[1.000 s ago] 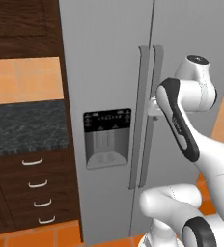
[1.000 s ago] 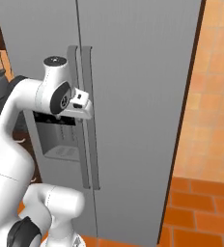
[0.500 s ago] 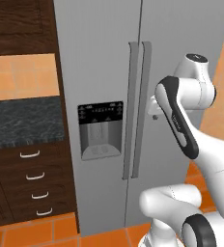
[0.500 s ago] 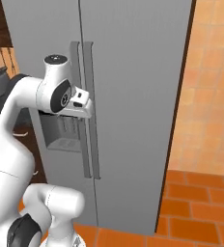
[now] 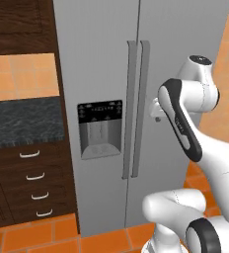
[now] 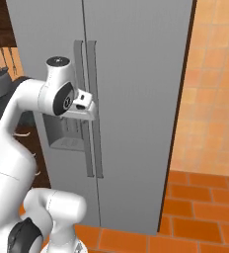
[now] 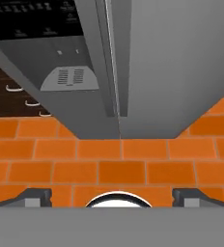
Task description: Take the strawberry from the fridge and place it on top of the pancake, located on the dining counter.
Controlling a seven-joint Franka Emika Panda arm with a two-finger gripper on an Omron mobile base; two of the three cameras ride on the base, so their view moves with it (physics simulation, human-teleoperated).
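Straight ahead of us stands the fridge (image 5: 136, 99), both doors shut, filling the middle and right of the frame in the left base view. Over the last second the whole picture has slid sideways, so we judge that our base has been driving, not that the fridge moved; its paired handles (image 5: 136, 108) now sit nearer the middle and the door face looks slightly smaller. That puts us closer to a stance for opening it, which we judge to be the step in hand, with the task barely begun. At 9 o'clock lies the dark worktop (image 5: 22, 121) over brown drawers (image 5: 32, 183). The black dispenser panel (image 5: 100, 128) sits just left of the handles. Our arm is folded high, and the gripper (image 7: 112, 195) looks down at the orange floor tiles (image 7: 123, 169) by the fridge foot; its two finger tips (image 7: 36, 197) stand wide apart at 7 and 5 o'clock, holding nothing. The strawberry, we judge, lies behind the closed doors, hidden.
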